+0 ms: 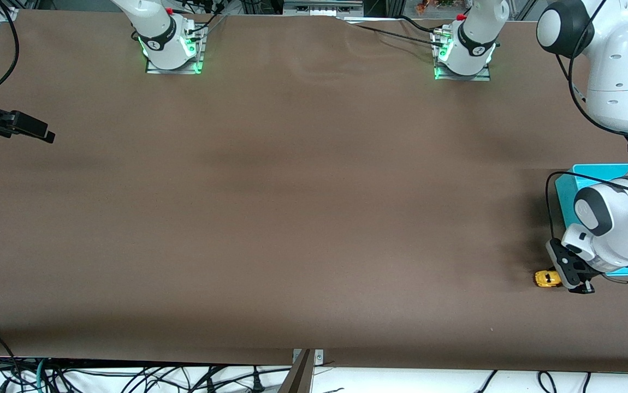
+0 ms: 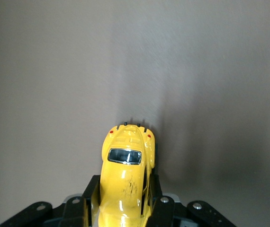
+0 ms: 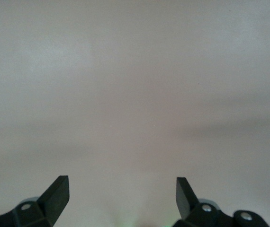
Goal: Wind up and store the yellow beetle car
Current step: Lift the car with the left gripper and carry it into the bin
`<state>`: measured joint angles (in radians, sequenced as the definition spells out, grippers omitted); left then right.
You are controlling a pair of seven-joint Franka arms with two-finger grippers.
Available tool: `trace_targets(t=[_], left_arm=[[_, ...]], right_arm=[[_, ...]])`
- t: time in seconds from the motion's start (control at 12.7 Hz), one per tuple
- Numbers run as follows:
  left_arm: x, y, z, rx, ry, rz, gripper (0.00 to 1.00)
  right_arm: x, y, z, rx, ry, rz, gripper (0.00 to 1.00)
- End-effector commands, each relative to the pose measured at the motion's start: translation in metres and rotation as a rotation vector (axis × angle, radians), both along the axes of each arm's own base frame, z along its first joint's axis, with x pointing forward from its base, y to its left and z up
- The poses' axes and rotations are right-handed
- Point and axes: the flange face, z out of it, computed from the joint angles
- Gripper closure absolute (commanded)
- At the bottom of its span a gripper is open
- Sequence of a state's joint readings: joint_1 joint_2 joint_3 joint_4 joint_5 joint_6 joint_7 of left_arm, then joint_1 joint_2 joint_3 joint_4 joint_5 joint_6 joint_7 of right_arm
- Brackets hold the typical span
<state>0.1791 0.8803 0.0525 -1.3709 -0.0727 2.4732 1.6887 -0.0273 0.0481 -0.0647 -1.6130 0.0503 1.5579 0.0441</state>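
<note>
Yellow paint marks the beetle car (image 1: 546, 278) out on the brown surface (image 1: 292, 218), low down at the left arm's end and close to the edge nearest the front camera. It is a small toy with a rounded body and dark windows, and it rests on the surface with its wheels down. In the left wrist view the beetle car (image 2: 125, 182) sits lengthwise between two black fingers (image 2: 91, 198), one pressed against each flank, with its dark window facing the camera and its rounded end poking out past the fingertips.

The left claw (image 1: 565, 275) is closed on the toy's sides, down at surface level, and the white arm bends down to it from above. Beside the car, slightly farther from the front camera and right at the left arm's end of the surface, lies a teal bin (image 1: 570, 202), partly hidden by the arm.

The right claw (image 1: 35, 131) hangs over the right arm's end of the surface, well apart from the car. Its fingers (image 3: 57, 194) stand wide apart with nothing between them, only bare surface under them; that arm waits.
</note>
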Motion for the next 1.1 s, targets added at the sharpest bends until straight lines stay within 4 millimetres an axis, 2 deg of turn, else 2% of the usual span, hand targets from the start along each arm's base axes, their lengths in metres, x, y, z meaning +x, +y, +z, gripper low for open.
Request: trace_targets(t=[0.0, 0.24, 0.31, 0.39, 0.55, 0.63, 0.87, 1.02], left_arm=[[-0.001, -0.012, 0.054, -0.02, 0.046, -0.003, 1.0], [-0.015, -0.016, 0.11, -0.044, 0.142, -0.011, 1.0], [-0.023, -0.013, 0.127, -0.047, 0.171, -0.01, 1.0], [-0.032, -0.006, 0.136, -0.057, 0.212, -0.009, 1.0], [-0.046, 0.022, 0.15, -0.015, 0.255, -0.085, 1.0], [-0.054, 0.042, 0.157, -0.002, 0.257, -0.119, 1.0], [-0.074, 0.096, 0.155, 0.004, 0.276, -0.207, 1.0], [-0.089, 0.13, 0.142, -0.001, 0.289, -0.238, 1.0]], right_arm=[[-0.003, 0.001, 0.007, 0.002, -0.011, -0.002, 0.0], [-0.003, 0.003, 0.011, -0.013, -0.025, 0.005, 0.0], [-0.003, 0.002, 0.013, -0.015, -0.028, 0.005, 0.0], [-0.003, 0.001, 0.016, -0.016, -0.028, 0.004, 0.0], [-0.003, 0.001, 0.018, -0.026, -0.033, 0.008, 0.0], [-0.003, 0.001, 0.018, -0.027, -0.03, 0.008, 0.0], [-0.004, 0.0, 0.017, -0.025, -0.027, 0.006, 0.0], [-0.003, -0.003, 0.017, -0.023, -0.026, 0.0, 0.0]])
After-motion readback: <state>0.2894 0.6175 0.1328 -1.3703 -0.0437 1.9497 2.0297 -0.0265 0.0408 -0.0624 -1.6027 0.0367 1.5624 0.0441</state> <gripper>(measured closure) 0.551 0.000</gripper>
